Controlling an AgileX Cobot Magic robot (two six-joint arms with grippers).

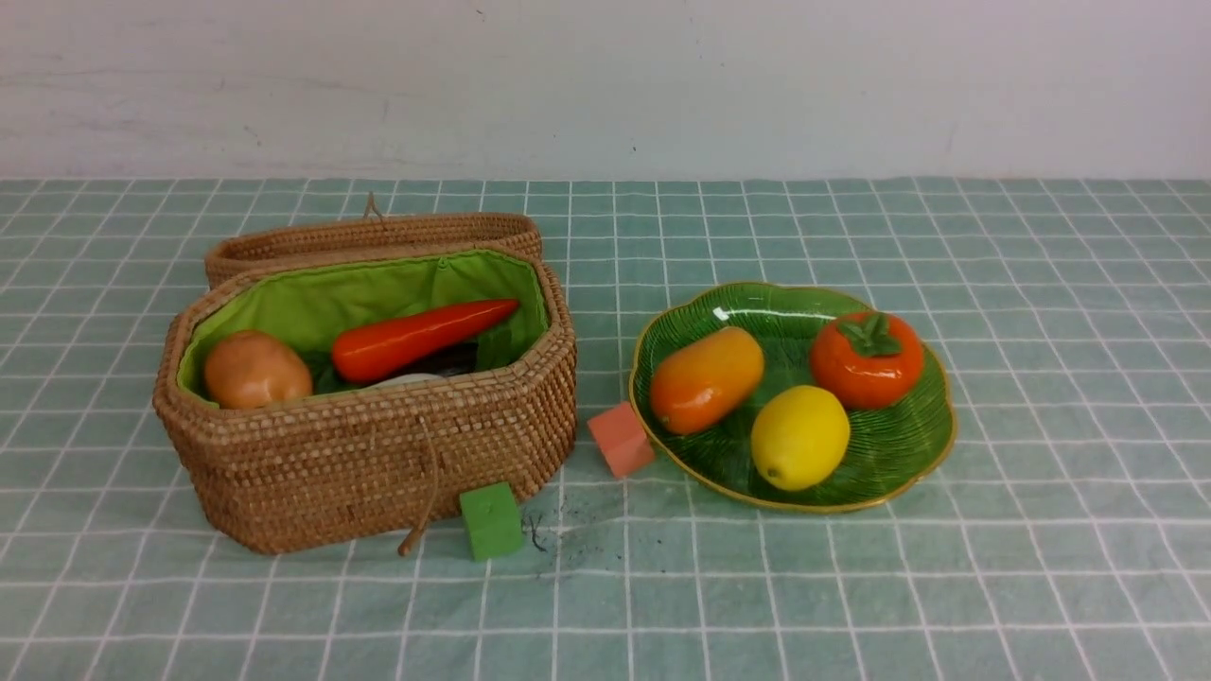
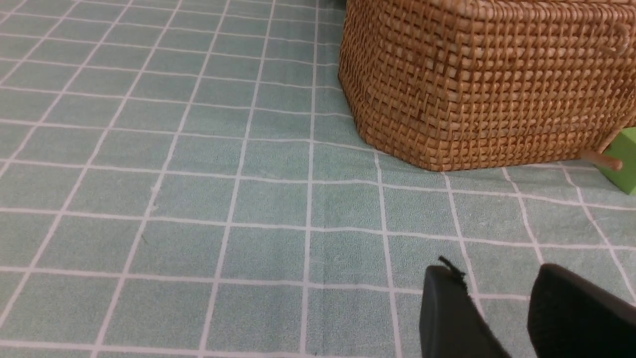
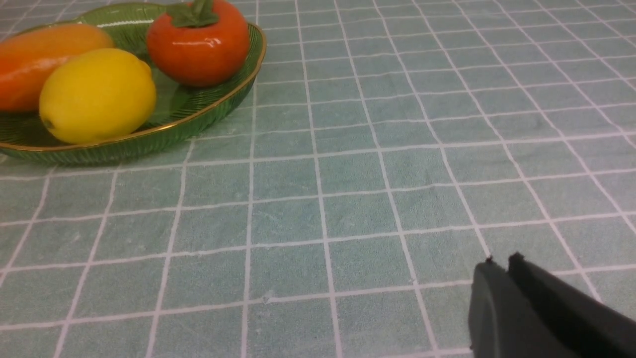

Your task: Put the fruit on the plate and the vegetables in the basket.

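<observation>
Only front view shows potato [image 1: 256,370] inside basket [image 1: 378,463].

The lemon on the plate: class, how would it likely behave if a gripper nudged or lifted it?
The lemon looks rounded and oval, so a nudge would probably roll it across the plate. Its smooth yellow skin suggests it may slip between fingertips. It appears to be a hard toy, so likely stiff and light.

Mango [image 1: 706,378], lemon [image 1: 799,437] and persimmon [image 1: 866,358] lie on the green plate [image 1: 908,445]. Potato [image 1: 256,370], carrot [image 1: 421,338] and a barely visible radish [image 1: 407,380] sit inside the open wicker basket [image 1: 369,454].
</observation>
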